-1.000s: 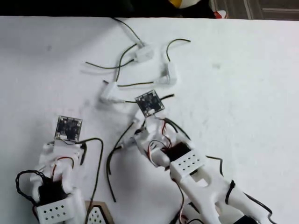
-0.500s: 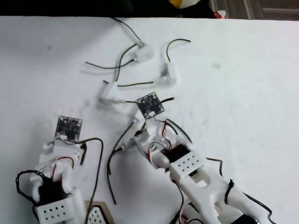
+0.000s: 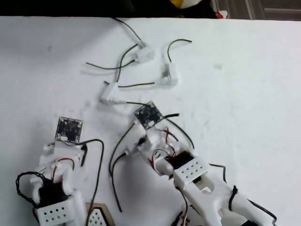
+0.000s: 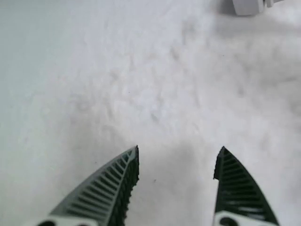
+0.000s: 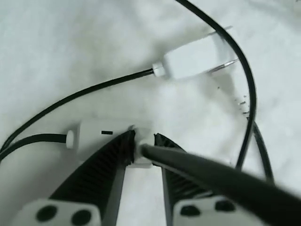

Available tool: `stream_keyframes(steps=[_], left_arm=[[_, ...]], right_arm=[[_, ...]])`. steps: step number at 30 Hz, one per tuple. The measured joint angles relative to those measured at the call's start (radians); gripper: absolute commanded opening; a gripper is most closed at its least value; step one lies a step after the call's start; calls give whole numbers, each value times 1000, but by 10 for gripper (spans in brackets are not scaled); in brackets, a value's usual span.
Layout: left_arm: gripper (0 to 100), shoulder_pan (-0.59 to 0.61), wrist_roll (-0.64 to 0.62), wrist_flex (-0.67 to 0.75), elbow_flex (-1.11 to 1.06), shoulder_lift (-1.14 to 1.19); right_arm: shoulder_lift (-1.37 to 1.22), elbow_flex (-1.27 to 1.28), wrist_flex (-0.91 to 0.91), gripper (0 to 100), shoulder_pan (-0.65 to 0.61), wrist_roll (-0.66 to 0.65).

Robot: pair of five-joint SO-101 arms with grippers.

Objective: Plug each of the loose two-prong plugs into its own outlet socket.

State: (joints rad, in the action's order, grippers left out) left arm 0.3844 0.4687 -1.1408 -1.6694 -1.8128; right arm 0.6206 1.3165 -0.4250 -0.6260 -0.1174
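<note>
Three white plug and socket pieces with thin dark leads lie at the back of the table: one [image 3: 145, 53], one [image 3: 170, 75] and one [image 3: 110, 92]. My right gripper [image 5: 145, 136] is shut on the end of a white plug [image 5: 99, 133] whose black cable runs off sideways. Just beyond it lies a loose two-prong plug [image 5: 192, 58], its prongs bare. A black cable [image 5: 244, 80] curves over that plug. My left gripper [image 4: 178, 150] is open above bare tabletop, with a white plug body [image 4: 247, 5] farther ahead.
The white table [image 3: 244, 84] has free room on its right half and far left. The left arm [image 3: 60, 162] stands at the front left, the right arm [image 3: 188, 172] at the front centre. Loose black cable [image 3: 113, 165] trails between them.
The right arm has drawn back toward the table's front, dragging its plug and the black cable with it. The left arm has not moved.
</note>
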Motion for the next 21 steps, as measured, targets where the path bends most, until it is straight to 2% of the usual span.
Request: stream_keyframes(steps=[9, 17, 19, 21], left_arm=[[260, 0, 0, 0, 0, 0], [263, 0, 0, 0, 0, 0], [264, 0, 0, 0, 0, 0], [264, 0, 0, 0, 0, 0]], right_arm=[[-98, -64, -23, 16, -2, -135], [-241, -199, -133, 19, -2, -150], [-244, -201, -133, 40, -2, -150], [-244, -207, -140, 108, -2, -150]])
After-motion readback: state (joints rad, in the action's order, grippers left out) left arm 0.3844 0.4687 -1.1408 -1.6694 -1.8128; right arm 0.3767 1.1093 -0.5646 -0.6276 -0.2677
